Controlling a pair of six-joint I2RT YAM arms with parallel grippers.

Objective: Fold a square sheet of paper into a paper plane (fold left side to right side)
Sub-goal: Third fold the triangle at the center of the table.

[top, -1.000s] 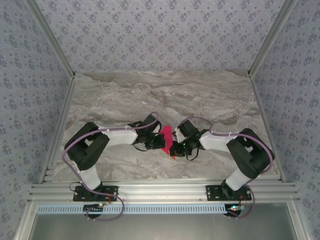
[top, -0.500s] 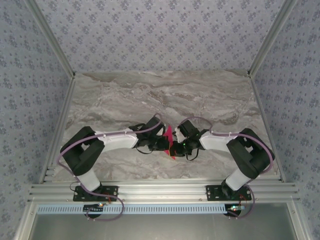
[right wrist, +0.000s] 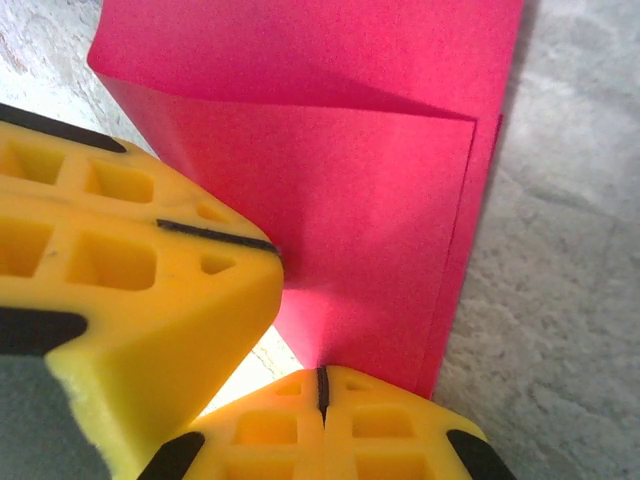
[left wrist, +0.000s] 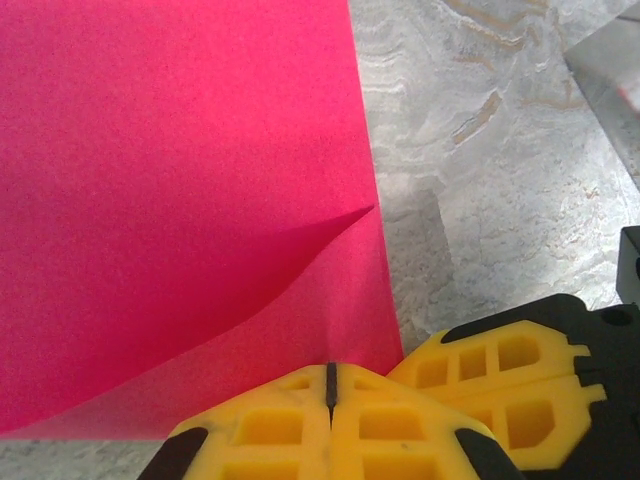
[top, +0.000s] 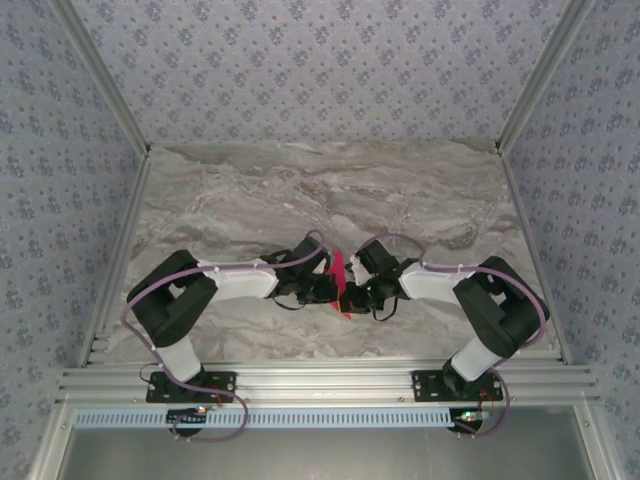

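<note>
The square sheet of paper [top: 338,270] is bright magenta and stands nearly on edge between the two arms at the table's middle. My left gripper [top: 328,287] is shut on its near corner, and the sheet [left wrist: 180,180] curves away from the pinched jaws [left wrist: 330,368]. My right gripper [top: 352,292] is shut on the paper too, right beside the left one. In the right wrist view the sheet [right wrist: 350,200] lies doubled over, its two free edges almost lined up on the right, with the right gripper [right wrist: 322,370] pinching a corner. The left gripper's yellow fingers [right wrist: 150,270] press against the fold.
The grey marbled table top [top: 250,200] spreads out behind and to both sides of the arms. Aluminium rails [top: 320,382] run along the near edge, and patterned walls [top: 60,150] close in the sides and back. The right gripper's fingers [left wrist: 500,375] crowd next to the left jaws.
The left gripper has moved right with the paper's left side, up to the right gripper. The paper was already folded and now looks slightly narrower from above.
</note>
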